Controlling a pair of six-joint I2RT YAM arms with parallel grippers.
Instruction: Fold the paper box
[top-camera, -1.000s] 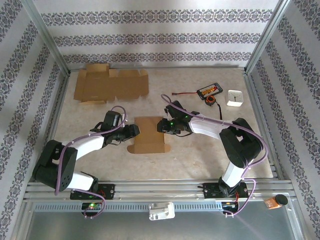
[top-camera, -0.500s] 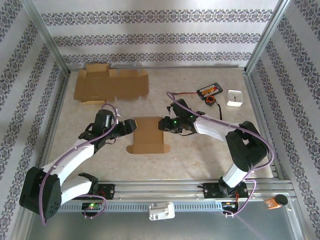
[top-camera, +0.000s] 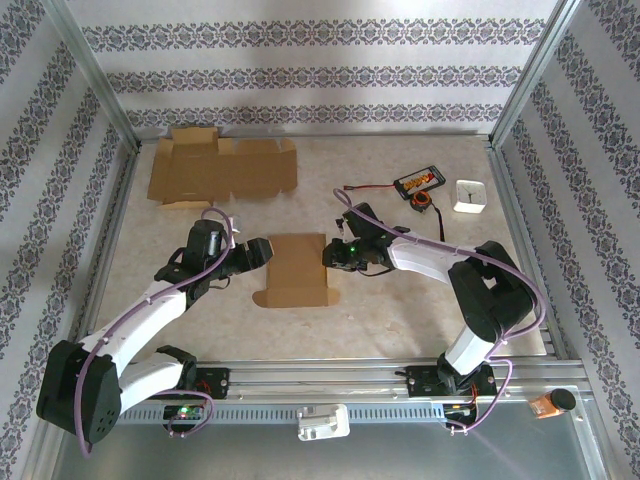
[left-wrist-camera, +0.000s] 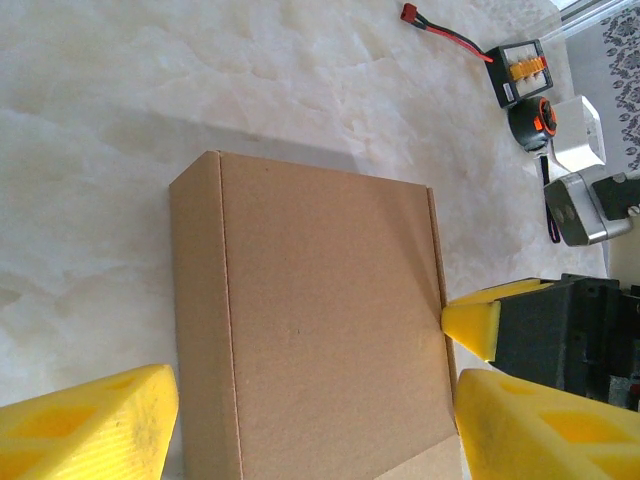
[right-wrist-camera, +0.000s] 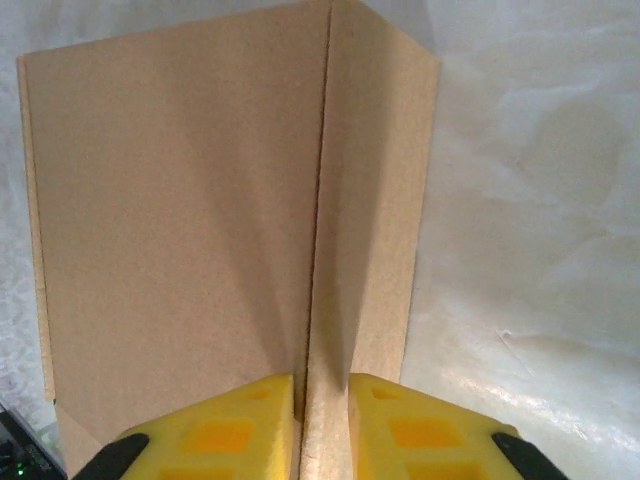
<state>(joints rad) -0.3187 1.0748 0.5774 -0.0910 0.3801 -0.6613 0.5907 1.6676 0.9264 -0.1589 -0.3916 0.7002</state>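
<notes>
Left gripper (left-wrist-camera: 312, 425) spread wide, right gripper (right-wrist-camera: 322, 405) pinched narrow, the two facing each other

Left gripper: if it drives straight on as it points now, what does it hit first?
The box, just ahead of the left gripper and between its open jaws; depth is unclear.

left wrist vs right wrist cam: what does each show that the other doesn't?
Left wrist: the left fingers spread open either side of the cardboard box, one of the right fingers at its opposite edge, and the charger, tape measure and white block beyond.
Right wrist: a box panel seen edge-on, pinched between the right fingers.
Shared: the box and the marble tabletop.
</notes>
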